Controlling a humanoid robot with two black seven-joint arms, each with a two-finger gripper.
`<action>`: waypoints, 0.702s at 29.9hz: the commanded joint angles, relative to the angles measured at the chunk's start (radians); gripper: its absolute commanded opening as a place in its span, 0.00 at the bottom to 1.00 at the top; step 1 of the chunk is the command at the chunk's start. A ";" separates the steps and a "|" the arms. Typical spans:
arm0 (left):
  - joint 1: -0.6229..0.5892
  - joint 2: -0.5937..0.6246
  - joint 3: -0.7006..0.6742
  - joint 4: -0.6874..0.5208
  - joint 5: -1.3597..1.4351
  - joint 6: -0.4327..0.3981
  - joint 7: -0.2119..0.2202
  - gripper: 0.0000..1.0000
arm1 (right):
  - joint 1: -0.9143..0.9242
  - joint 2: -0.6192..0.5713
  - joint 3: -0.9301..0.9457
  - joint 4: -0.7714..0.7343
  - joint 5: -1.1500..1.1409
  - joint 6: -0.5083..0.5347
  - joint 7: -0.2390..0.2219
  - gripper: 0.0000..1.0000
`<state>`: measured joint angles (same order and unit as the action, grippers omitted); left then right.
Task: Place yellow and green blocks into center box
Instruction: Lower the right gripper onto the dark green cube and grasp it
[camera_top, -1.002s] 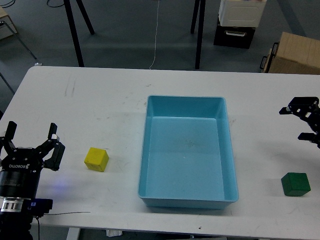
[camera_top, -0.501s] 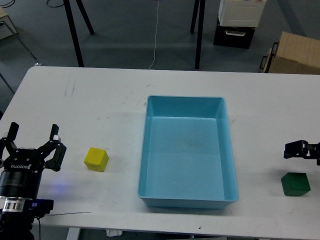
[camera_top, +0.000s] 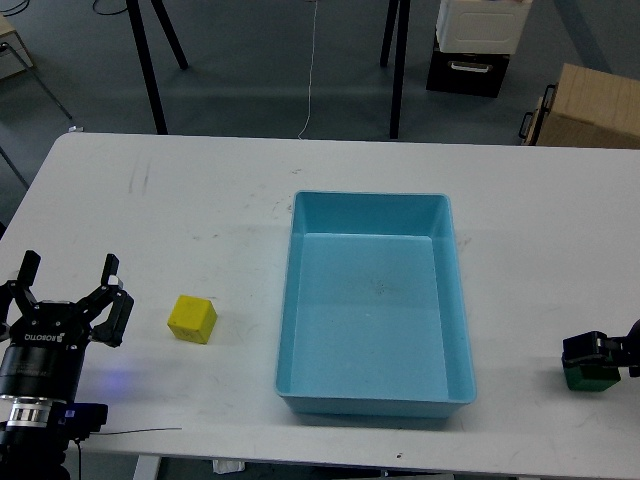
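The yellow block is a small cube with matte faces and soft edges; it sits on the white table to the left of the box, a little apart from it. The green block is a darker cube near the right edge of the table, on the other side of the box. The blue box is a rectangular plastic tray with smooth, slightly glossy walls and rounded corners, and nothing is inside.

The left gripper is held high above the table, well to the left of the yellow block, with its 2 black fingers spread apart and not touching the cube. The right gripper is right at the green block and hides its upper part; I cannot tell if its fingers are apart or together.

Compared with 0.5 s ago, the right gripper has come lower, from just above the green cube down onto it. Both blocks are at the same places, and the left gripper has hardly moved.
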<state>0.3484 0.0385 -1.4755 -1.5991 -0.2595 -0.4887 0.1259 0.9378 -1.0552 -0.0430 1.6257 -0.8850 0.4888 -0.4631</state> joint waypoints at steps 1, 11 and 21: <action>0.000 0.000 0.000 0.010 0.013 0.000 -0.002 1.00 | -0.014 0.021 0.000 -0.001 0.000 0.000 0.003 0.97; 0.000 -0.005 0.001 0.016 0.019 0.000 -0.002 1.00 | -0.016 0.014 0.003 0.003 -0.057 0.000 0.000 0.05; -0.005 -0.005 0.035 0.016 0.020 0.000 -0.006 1.00 | 0.006 -0.005 0.073 0.029 -0.043 0.000 0.000 0.00</action>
<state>0.3438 0.0333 -1.4413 -1.5830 -0.2394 -0.4887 0.1204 0.9301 -1.0476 -0.0139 1.6389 -0.9317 0.4888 -0.4634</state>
